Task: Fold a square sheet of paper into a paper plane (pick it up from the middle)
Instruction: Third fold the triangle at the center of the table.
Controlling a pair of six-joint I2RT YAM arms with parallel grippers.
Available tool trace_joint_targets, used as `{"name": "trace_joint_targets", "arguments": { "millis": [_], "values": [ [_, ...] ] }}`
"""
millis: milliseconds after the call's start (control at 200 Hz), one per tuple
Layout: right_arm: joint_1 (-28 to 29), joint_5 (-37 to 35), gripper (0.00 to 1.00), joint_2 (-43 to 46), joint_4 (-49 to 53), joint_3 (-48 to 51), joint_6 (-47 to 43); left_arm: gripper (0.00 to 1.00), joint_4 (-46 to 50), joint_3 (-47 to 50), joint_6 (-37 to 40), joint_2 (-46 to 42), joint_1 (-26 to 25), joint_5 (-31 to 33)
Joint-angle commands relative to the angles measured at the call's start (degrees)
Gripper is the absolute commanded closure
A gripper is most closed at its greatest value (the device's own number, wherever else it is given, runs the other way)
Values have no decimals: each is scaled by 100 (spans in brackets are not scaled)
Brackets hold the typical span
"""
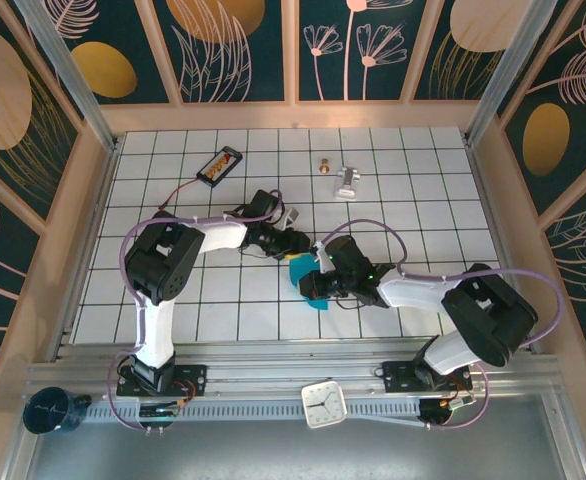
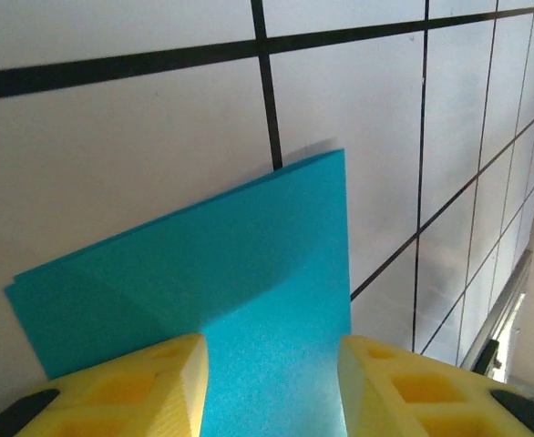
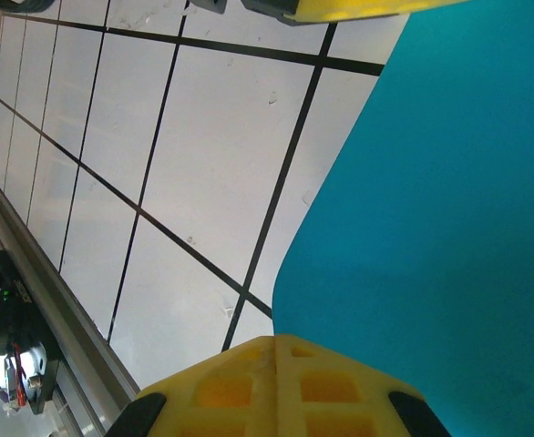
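Left wrist shows the paper (image 2: 249,246) between the left gripper's (image 2: 272,364) parted fingers.

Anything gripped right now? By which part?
Right gripper pinches the teal paper at an edge, jaws shut; left gripper has its jaws open astride it, not gripping.

Teal paper (image 2: 249,273) between parted jaws — tiled table (image 2: 112,137) below.
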State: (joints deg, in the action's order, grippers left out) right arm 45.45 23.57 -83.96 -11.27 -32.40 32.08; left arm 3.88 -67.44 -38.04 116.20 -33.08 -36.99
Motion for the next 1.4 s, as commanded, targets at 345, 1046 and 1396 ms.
{"name": "trace_joint_targets", "arguments": {
  "millis": [345, 1046, 1396],
  "values": [
    [-508, 669, 99, -358, 66, -316, -374, 60, 833, -103, 759, 375, -1, 707],
    [-1094, 947, 96, -463, 344, -313, -909, 59, 878, -76, 837, 469, -5, 862],
    [-1223, 906, 95, -533, 430, -267, -1018, 59, 869, -76, 812, 517, -5, 862]
  ]
}}
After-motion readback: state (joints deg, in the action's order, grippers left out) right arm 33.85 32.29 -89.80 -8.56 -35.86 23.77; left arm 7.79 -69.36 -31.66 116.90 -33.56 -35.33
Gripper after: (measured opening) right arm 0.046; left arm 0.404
